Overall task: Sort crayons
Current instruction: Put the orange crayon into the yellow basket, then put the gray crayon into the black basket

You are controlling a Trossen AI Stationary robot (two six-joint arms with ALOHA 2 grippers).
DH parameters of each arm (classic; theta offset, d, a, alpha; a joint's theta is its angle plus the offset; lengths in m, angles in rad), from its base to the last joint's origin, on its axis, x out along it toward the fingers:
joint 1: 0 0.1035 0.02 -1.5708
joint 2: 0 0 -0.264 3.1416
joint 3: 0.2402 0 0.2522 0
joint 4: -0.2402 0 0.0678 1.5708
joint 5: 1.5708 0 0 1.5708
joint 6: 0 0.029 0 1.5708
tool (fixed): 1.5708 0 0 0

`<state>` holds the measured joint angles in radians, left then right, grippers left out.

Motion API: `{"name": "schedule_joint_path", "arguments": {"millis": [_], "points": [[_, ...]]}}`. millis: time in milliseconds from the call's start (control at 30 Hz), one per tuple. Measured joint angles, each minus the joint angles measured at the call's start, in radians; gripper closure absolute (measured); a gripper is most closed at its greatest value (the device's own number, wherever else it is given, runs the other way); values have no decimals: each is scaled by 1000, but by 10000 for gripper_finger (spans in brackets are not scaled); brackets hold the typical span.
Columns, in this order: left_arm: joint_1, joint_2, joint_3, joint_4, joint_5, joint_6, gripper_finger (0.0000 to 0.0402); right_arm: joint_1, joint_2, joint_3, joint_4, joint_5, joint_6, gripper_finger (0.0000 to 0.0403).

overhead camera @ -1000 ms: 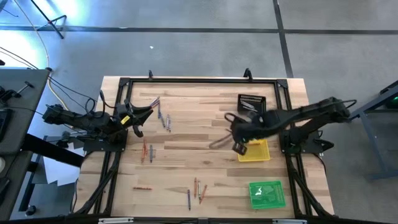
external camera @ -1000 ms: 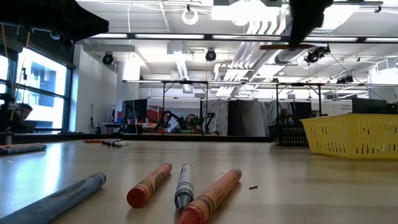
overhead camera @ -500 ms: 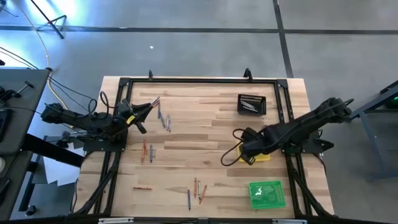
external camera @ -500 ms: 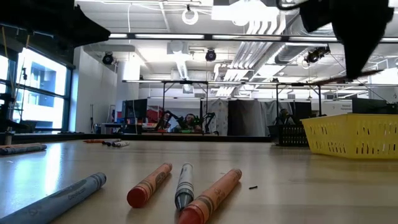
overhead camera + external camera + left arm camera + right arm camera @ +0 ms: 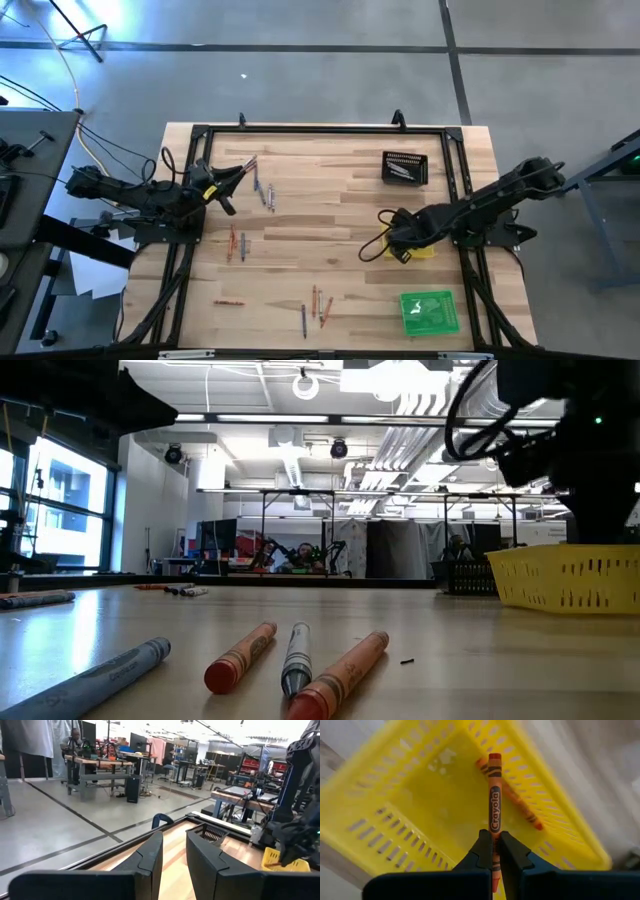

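- Since a second ago my right gripper (image 5: 491, 851) has come down over the small square yellow plastic basket (image 5: 395, 795); my left arm has not shifted.
- My right fingers (image 5: 481, 849) are pinched nearly shut on an orange-red wax crayon (image 5: 494, 805), which sticks out ahead of them, pointing down into the basket.
- Another orange-red crayon (image 5: 520, 807) already lies on the basket's slotted floor, just under the tip of the one I hold.
- From above, the right gripper (image 5: 398, 246) sits at the basket's left edge, covering most of it; only a yellow sliver (image 5: 424, 251) shows.
- My left gripper (image 5: 222, 192) waits at the far left of the wooden table (image 5: 330, 215), fingers (image 5: 150, 860) a little apart with nothing between them.
- I judge this to be the drop step for one orange-red crayon: next I need only part the fingers enough, with the tip kept inside the walls so it cannot bounce out.
- Much is left to sort: loose crayons near the left gripper (image 5: 262, 188), at mid-left (image 5: 236, 242), and along the near edge (image 5: 316, 303), where orange-red and grey ones lie side by side (image 5: 290, 660).
- The black tray (image 5: 404, 167) and green tray (image 5: 429, 311) stand on the right.
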<state>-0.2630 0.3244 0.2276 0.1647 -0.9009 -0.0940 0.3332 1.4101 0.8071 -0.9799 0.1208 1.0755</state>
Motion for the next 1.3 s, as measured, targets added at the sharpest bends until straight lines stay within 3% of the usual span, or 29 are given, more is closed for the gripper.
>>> {"name": "schedule_joint_path", "arguments": {"millis": [267, 600, 900, 1033, 1167, 1300], "points": [[0, 0, 0, 17, 45, 0, 328, -6, 0, -64, 124, -47, 1, 398], [0, 0, 0, 17, 46, 0, 328, -6, 0, -49, 131, -71, 24, 393], [0, 0, 0, 17, 46, 0, 328, -6, 0, -49, 124, -80, -10, 326], [0, 0, 0, 17, 46, 0, 328, -6, 0, -49, 123, -134, -10, 298], [0, 0, 0, 20, 46, 0, 328, -6, -4, -38, 107, -194, -2, 290], [0, 0, 0, 21, 46, -6, 328, -6, -10, 58, 9, -169, -12, 294]]}}
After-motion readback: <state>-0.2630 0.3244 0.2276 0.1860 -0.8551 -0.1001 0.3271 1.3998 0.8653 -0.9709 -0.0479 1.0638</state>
